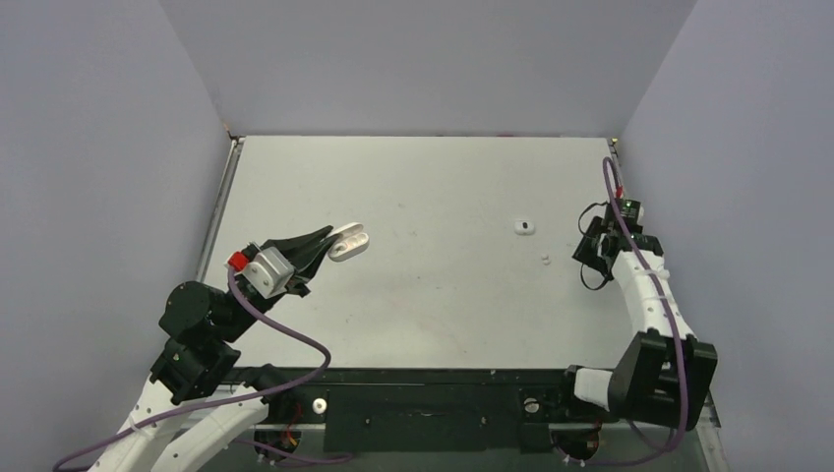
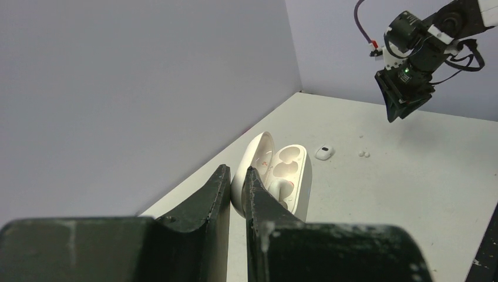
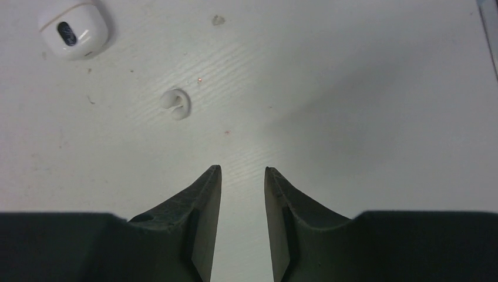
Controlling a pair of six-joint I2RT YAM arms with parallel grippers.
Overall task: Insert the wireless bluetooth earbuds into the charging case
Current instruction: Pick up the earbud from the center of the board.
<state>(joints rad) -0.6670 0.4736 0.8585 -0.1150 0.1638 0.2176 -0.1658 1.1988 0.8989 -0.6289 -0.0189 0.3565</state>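
Note:
The charging case is a glossy white pebble held open in the air left of the table's middle. My left gripper is shut on its raised lid, one finger on each side. The base shows its moulded sockets; a white rounded piece, seemingly an earbud, sits in the near socket, partly hidden by my finger. Another white earbud with a dark oval lies loose on the table. My right gripper hovers over bare table to that earbud's right, open, with nothing between its fingers.
A tiny white ring-shaped bit lies between the loose earbud and my right gripper, also visible from above as a tiny white bit. Grey walls enclose the table on three sides. The arm bases and a black rail sit at the near edge.

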